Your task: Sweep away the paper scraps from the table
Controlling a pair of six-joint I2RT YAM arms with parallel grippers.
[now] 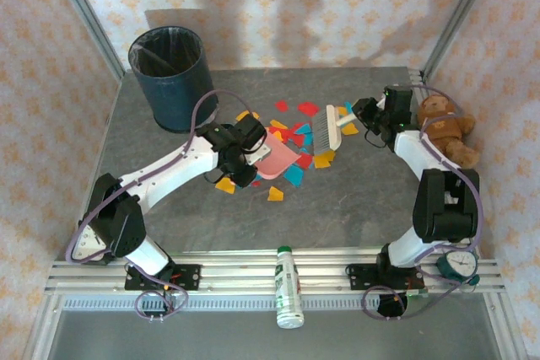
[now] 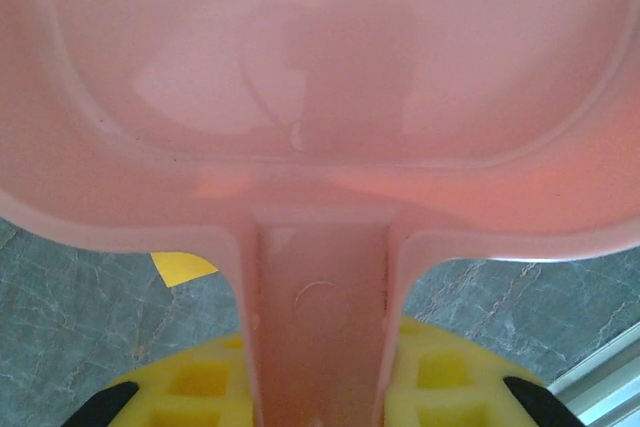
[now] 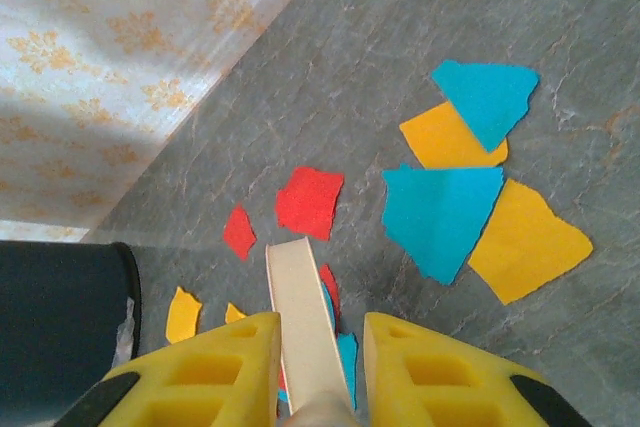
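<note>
Here the left gripper [image 1: 243, 154] is clamped on the handle of a pink dustpan [image 1: 275, 161]; in its wrist view the yellow fingers [image 2: 190, 382] press against both sides of that handle, and the pan's hollow [image 2: 320, 67] spreads wide above them. The right gripper [image 1: 365, 115] pinches the cream handle of a white brush [image 1: 326, 135], the handle running up between its yellow fingers [image 3: 225, 367] in the right wrist view. From above, the brush head lies on the table [image 1: 354, 200] just right of the dustpan's mouth, bristle edge facing the pan.

The paper scraps [image 1: 297, 134] lie clustered mid-table between and around the two tools: red, yellow, orange and teal pieces beyond and beside the dustpan, a few yellow ones near the left gripper, and one yellow piece apart, nearer the arms. The right wrist view shows teal and orange pieces [image 3: 440, 209] overlapping on the grey stone surface [image 3: 450, 7], with red ones beside the handle. A yellow scrap [image 2: 182, 266] peeks from under the pan's rim.

A dark blue bin [image 1: 171, 75] stands at the far left corner, a teddy bear [image 1: 444, 128] sits at the right edge, and a bottle [image 1: 288, 287] lies across the near rail [image 1: 219, 269]
</note>
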